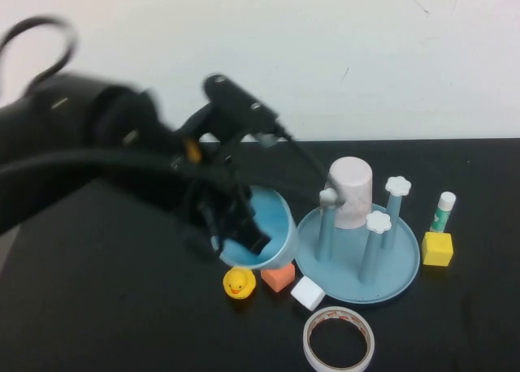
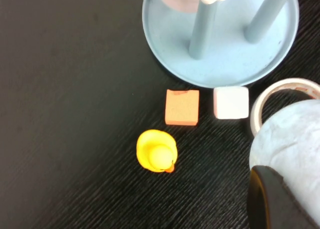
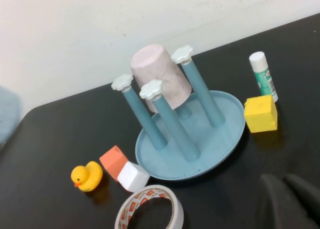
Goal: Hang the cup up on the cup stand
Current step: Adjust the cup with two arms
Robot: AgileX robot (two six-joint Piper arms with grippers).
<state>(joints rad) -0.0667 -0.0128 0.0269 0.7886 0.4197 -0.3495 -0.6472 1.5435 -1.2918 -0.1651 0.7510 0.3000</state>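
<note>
Cup [image 1: 266, 226], light blue, tilts in my left gripper [image 1: 236, 230], clamped on its rim, just beside the cup stand [image 1: 357, 284]. My right gripper [image 3: 287, 201] is closed, empty, away from the stand.

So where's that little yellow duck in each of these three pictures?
High view: the duck sits low in the picture, under the blue cup that the left pincer holds shut.
Left wrist view: the duck is just below centre.
Right wrist view: the duck is at lower left; the right pincer is shut at lower right.
Shared landmark: the orange block beside it.
</note>
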